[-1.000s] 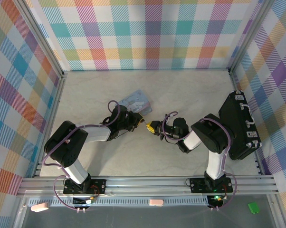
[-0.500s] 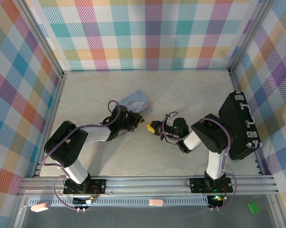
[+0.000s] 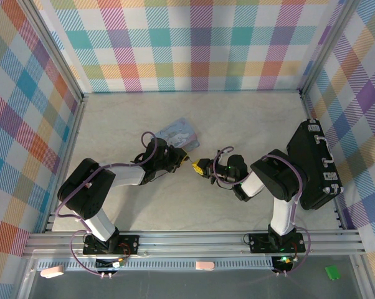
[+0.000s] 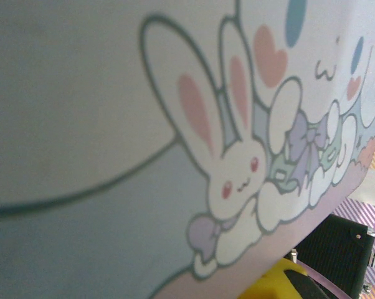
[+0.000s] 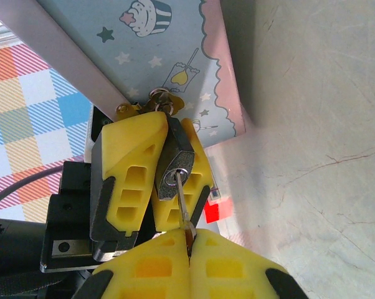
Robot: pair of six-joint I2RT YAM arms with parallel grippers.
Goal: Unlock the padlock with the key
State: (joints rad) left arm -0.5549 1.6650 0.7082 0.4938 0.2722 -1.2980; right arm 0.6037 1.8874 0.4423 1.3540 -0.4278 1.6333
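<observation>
In the right wrist view the small dark padlock [image 5: 174,163] is pinched between the yellow fingers [image 5: 126,177] of my left gripper [image 5: 166,159], keyhole face toward the camera. Its silvery shackle runs through the hasp of the pale blue tin box [image 5: 169,50]. The thin key [image 5: 182,202] stands with its tip in the keyhole, and my right gripper [image 5: 190,240] is shut on its head. From above, the left gripper [image 3: 185,160] and right gripper [image 3: 204,167] meet tip to tip just below the tin box [image 3: 178,132]. The padlock and key are too small to make out there.
The cartoon-printed lid of the tin box [image 4: 175,143] sits very close to the left wrist camera. A black case [image 3: 315,163] lies along the right wall, also seen as a black case [image 4: 337,240] past the lid's edge. Checked walls enclose the pale table [image 3: 113,124].
</observation>
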